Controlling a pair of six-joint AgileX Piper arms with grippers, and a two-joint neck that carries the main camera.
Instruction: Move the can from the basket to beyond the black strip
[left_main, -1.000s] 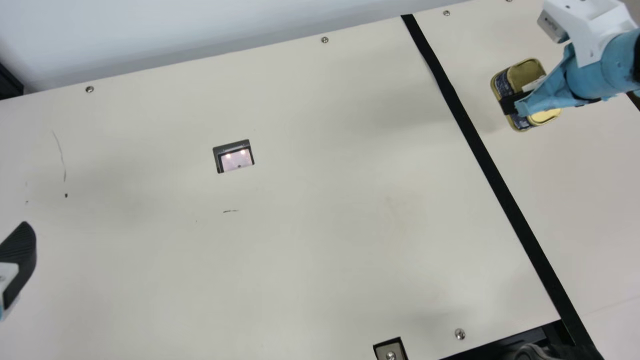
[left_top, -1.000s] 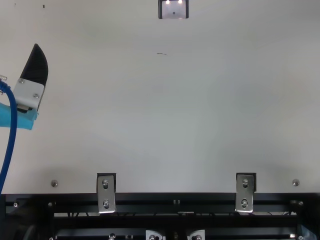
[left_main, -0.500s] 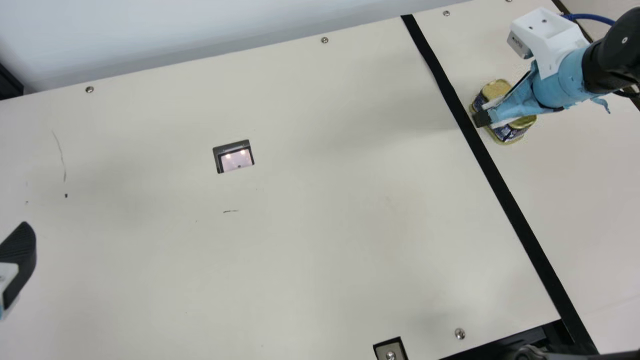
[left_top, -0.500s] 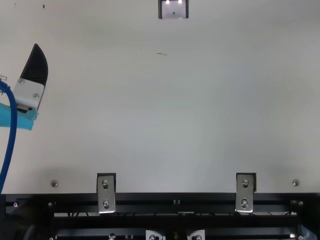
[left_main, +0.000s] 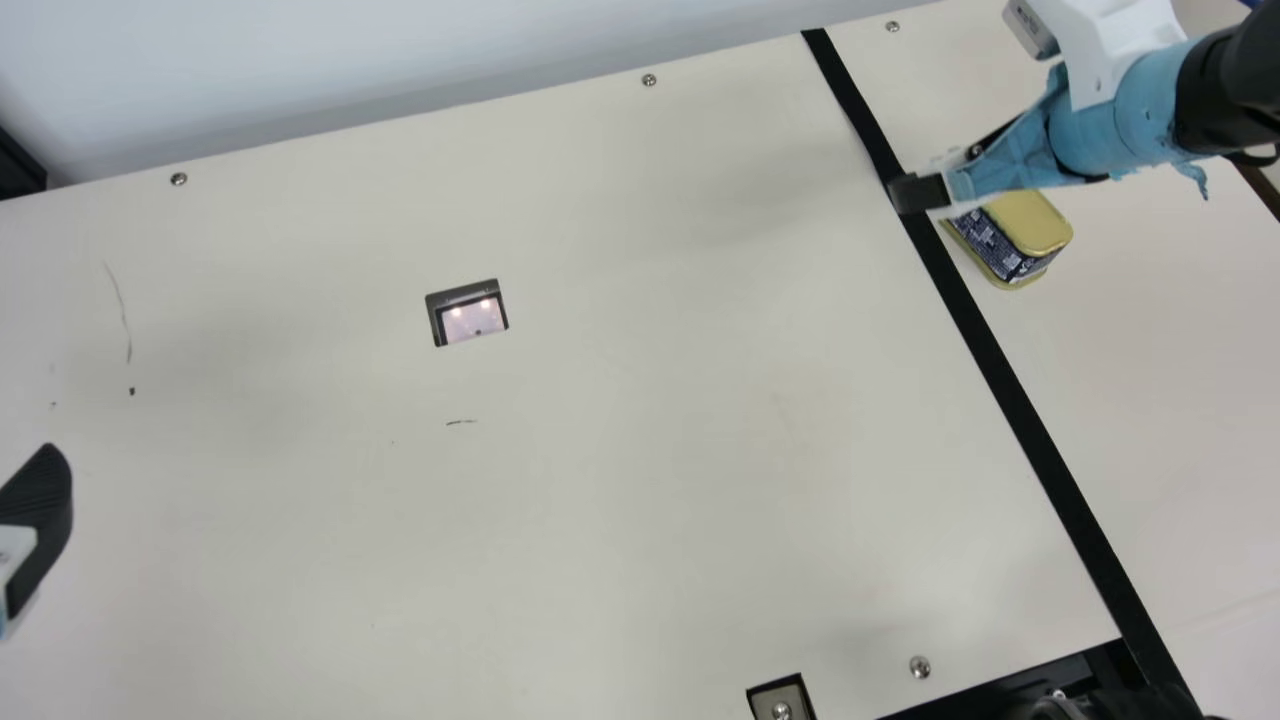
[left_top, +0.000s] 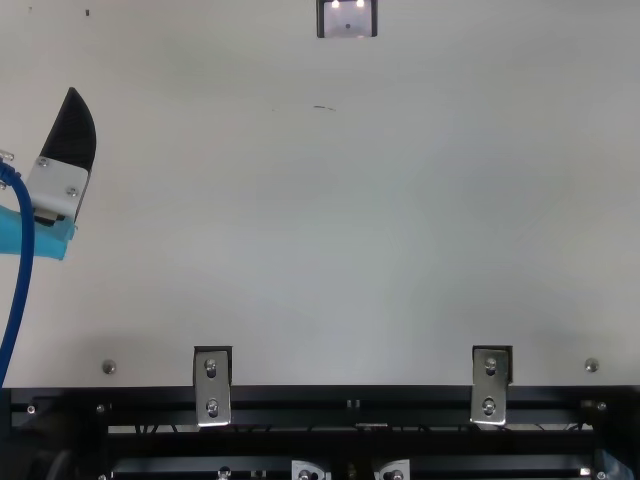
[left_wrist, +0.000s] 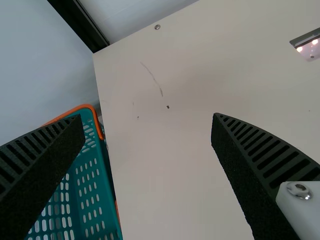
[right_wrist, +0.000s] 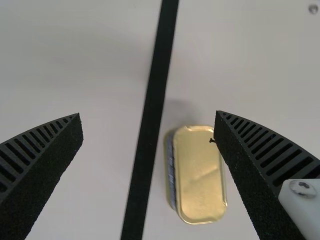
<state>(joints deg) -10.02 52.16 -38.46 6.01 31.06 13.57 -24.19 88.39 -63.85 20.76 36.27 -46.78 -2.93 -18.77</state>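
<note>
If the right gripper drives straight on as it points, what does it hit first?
Probably the tabletop, at or near the black strip; the can lies close by, depth unclear.

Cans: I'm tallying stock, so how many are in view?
1. The can lies just right of the black strip in the main view, near the open right gripper. Others may be hidden in the partly seen basket.

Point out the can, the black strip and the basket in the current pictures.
Can (right_wrist: 201, 172), right wrist view: the gold flat top.
Black strip (left_main: 998, 370), main view: about midway along its length.
Basket (left_wrist: 104, 175), left wrist view: its teal wall, below the orange rim.
</note>
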